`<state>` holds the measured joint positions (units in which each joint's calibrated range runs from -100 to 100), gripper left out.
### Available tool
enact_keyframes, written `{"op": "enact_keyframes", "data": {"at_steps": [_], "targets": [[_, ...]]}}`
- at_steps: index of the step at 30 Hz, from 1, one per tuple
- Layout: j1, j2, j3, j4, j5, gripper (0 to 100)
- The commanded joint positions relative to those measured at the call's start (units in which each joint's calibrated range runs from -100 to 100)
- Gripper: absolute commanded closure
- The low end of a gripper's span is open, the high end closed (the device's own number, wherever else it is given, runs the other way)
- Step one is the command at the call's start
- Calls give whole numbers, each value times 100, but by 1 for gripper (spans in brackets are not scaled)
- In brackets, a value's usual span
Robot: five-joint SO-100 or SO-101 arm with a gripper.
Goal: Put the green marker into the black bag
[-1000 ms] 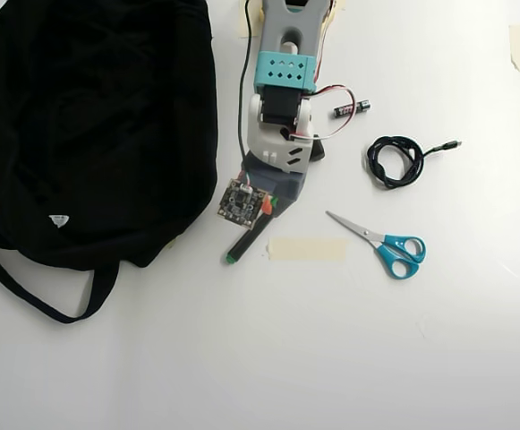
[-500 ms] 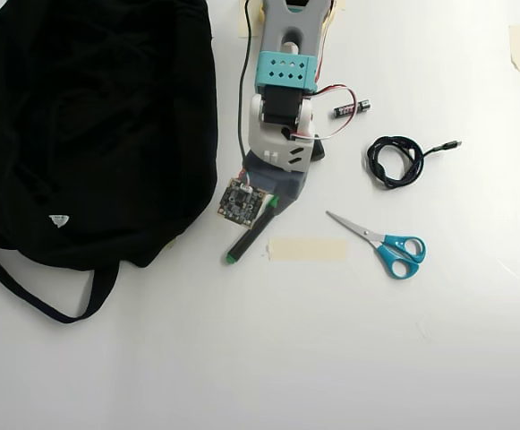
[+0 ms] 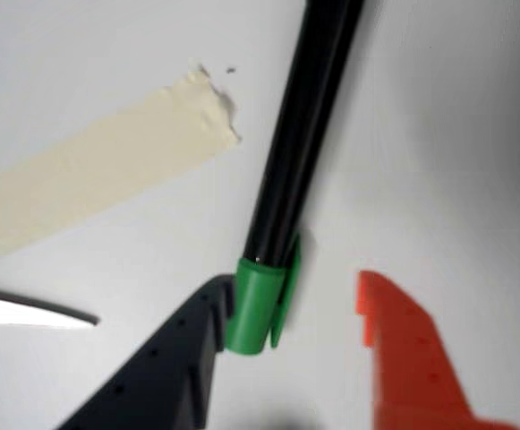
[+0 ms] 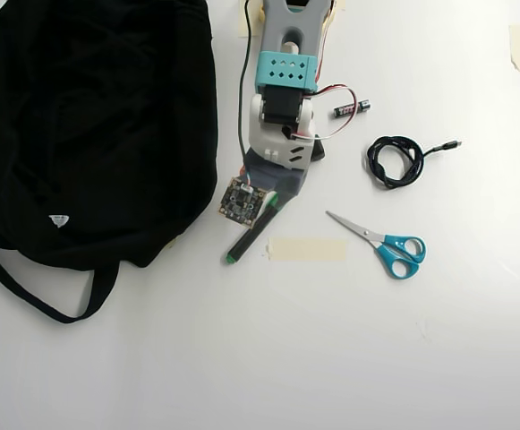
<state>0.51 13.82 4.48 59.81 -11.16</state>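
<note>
I see my tool spread open astride the green marker, whose green cap lies below the dark finger. The orange finger stands apart, and the black bag lies well left in the overhead view.

I see white table; black bag at 10 o'clock; green marker centre; tape strip beside it; scissors, cable coil, battery toward 2–3 o'clock.
</note>
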Motion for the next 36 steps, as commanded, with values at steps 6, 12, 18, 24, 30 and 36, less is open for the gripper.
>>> {"op": "enact_keyframes", "data": {"at_steps": [6, 12, 18, 24, 30, 36], "targets": [[-96, 128, -349, 31, -6, 79], [-149, 560, -825, 31, -6, 79], [-216, 800, -1113, 40, 10, 73], [-253, 817, -1122, 186, 15, 72], [-381, 817, -1122, 315, -1, 71], [-440, 817, -1122, 548, -106, 64]]}}
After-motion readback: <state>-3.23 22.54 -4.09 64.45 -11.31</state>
